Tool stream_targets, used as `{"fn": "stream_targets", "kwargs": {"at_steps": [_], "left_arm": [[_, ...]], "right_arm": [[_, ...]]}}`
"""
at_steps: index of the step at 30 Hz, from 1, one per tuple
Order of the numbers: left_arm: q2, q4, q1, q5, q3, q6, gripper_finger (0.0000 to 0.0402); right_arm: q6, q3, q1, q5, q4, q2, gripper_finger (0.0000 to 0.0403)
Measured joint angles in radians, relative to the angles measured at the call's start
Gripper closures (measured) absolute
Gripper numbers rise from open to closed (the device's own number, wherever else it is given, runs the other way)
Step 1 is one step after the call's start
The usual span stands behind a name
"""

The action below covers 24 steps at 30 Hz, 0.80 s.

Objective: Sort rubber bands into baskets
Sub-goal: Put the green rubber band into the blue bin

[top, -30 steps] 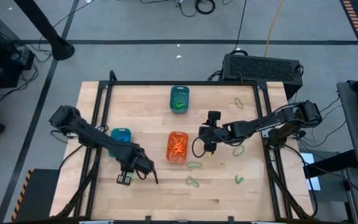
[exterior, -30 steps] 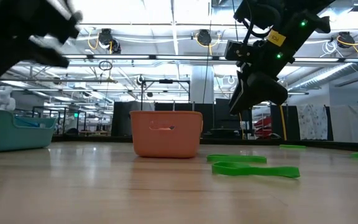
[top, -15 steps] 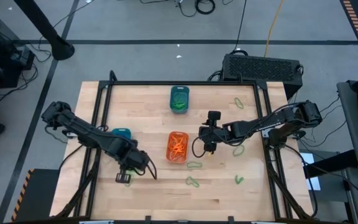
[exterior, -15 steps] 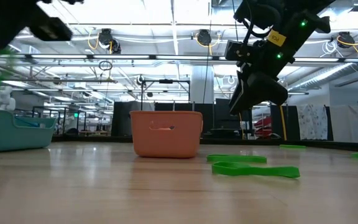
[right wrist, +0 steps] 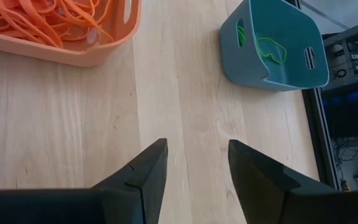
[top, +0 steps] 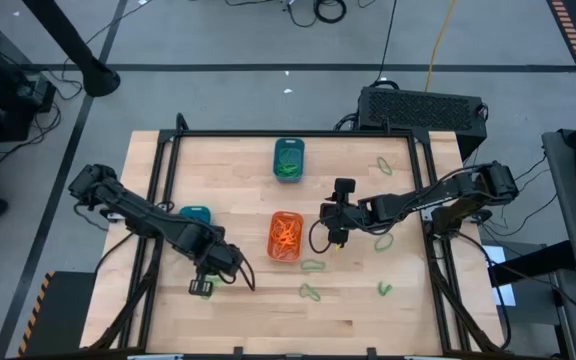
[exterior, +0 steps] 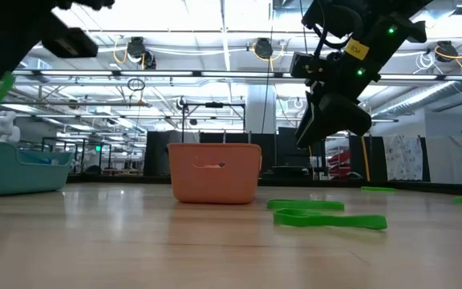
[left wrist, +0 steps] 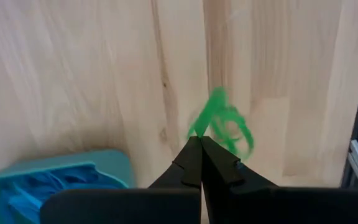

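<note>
**Green band pinched, dark teal basket across the table**

Wooden tabletop [top: 228,320] inside a black frame fills the high view. The left gripper [top: 201,286] sits near the front left, just in front of the turquoise basket [top: 195,216]. The orange basket [top: 285,235] lies mid-table, the dark teal basket [top: 288,159] at the far edge. Loose green bands [top: 311,265] lie in front of and to the right of the orange basket. The right gripper [top: 334,238] hovers just right of the orange basket.

Level with the table, the low view shows the orange basket centred, flat green bands [exterior: 327,217] to its right, and the right gripper [exterior: 331,120] hanging above them.

Left wrist view: the fingers are pressed together on a green rubber band [left wrist: 222,124], which dangles past the tips over bare wood; the turquoise basket [left wrist: 55,180], holding blue bands, is close beside.

Right wrist view: the fingers stand spread with nothing between them; the dark teal basket [right wrist: 272,50] holds green bands.

Judged from this, the held green band belongs in the dark teal basket, which lies well away, toward the far edge and to the right of the left gripper; the right arm is nearer to it.
</note>
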Motion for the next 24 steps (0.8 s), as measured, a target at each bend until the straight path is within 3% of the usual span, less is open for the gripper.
{"fn": "stream_targets", "kwargs": {"at_steps": [7,13,24], "left_arm": [[0.001,-0.003,0.000,0.046,-0.050,-0.015,0.0401],[0.000,0.077,0.000,0.150,-0.080,-0.033,0.0401],[0.001,0.344,0.000,0.222,-0.330,-0.091,0.0402]], "right_arm": [[0.000,0.000,0.000,0.000,0.000,0.000,0.0241],[0.000,0.000,0.000,0.000,0.000,0.000,0.0241],[0.001,0.000,0.000,0.000,0.000,0.000,0.0241]]}}
